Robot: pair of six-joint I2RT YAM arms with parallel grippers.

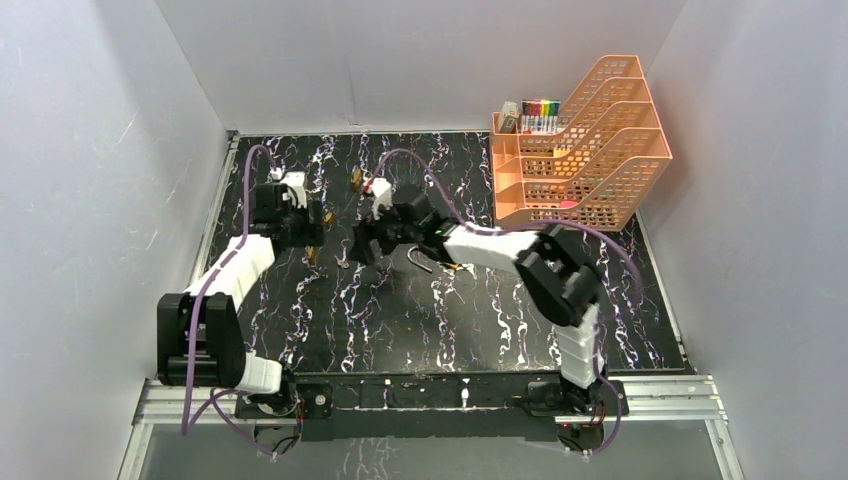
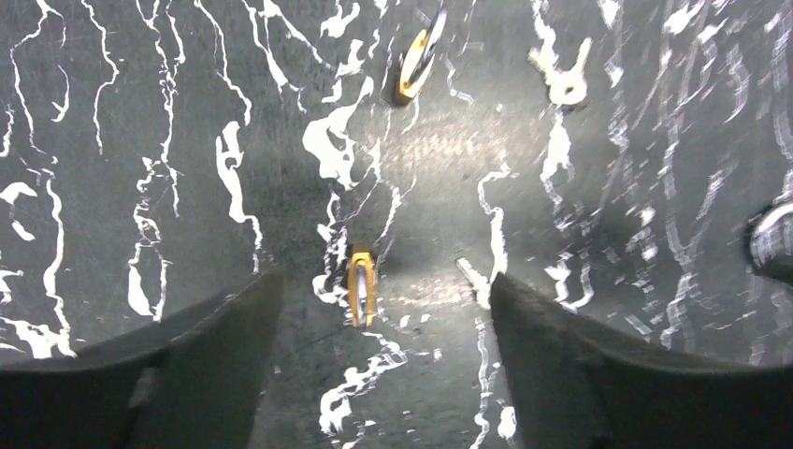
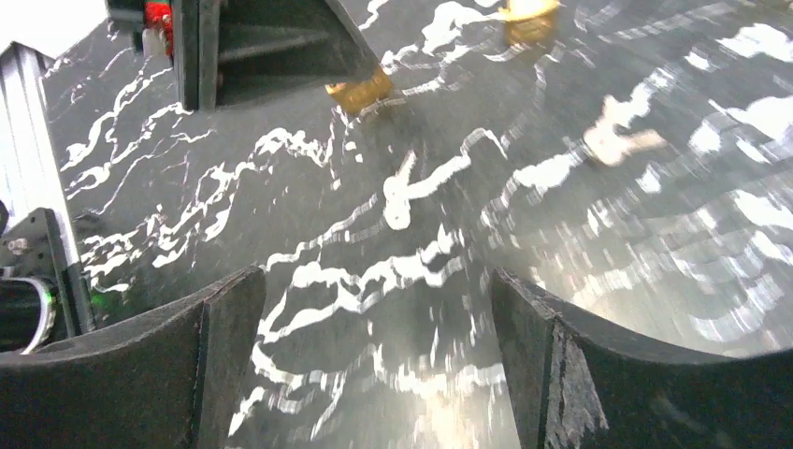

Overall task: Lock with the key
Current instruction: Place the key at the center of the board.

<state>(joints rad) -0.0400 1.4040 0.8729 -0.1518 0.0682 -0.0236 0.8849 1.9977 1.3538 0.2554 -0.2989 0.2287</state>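
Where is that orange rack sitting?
In the overhead view, the orange tiered file rack stands at the far right corner of the black marbled table, with coloured markers at its far left end.

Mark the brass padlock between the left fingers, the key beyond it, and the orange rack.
brass padlock (image 2: 361, 290), left wrist view, its body.
key (image 2: 561, 82), left wrist view, its middle.
orange rack (image 1: 590, 160), top view, mesh wall.

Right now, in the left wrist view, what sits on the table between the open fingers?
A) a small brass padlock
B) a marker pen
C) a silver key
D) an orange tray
A: a small brass padlock sits on the table between the fingers of the open left gripper, touching neither, while the key lies farther off, toward the top right of that view.
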